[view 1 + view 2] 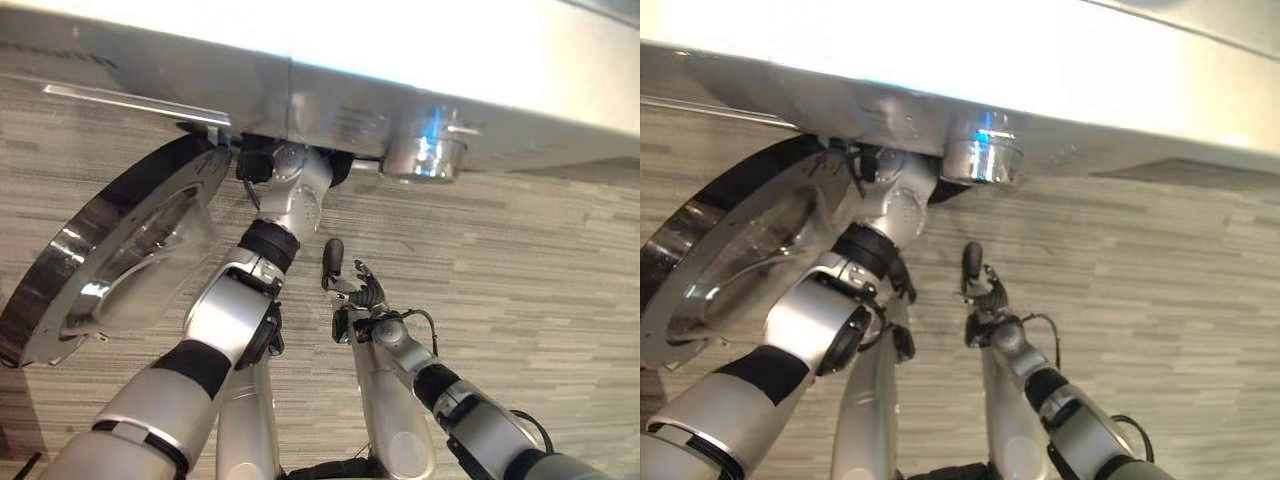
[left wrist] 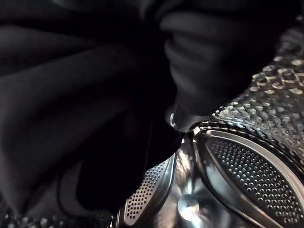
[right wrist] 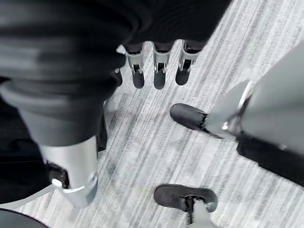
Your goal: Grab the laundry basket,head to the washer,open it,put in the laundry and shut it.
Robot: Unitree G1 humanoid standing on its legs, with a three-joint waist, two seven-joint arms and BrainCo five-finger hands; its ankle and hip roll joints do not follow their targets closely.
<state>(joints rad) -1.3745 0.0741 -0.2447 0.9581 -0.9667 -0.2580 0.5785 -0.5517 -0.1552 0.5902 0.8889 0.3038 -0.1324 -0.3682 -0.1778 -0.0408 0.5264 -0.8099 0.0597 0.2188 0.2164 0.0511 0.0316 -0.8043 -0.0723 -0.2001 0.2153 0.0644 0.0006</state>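
From the head cameras I see the washer (image 1: 400,70) with its one round door (image 1: 110,260) swung open, and my left arm reaching into the opening, so I cannot tell how those fingers stand. The left wrist view adds the inside: dark laundry (image 2: 71,95) bunched just ahead of the camera, against the perforated steel drum (image 2: 256,175). My right hand (image 1: 352,290) hangs over the wood-look floor (image 1: 540,260), fingers (image 3: 159,71) relaxed, holding nothing.

Laundry area of a home, front-loading washer (image 1: 330,110), open round door (image 1: 110,260), wood-look floor (image 1: 540,260)
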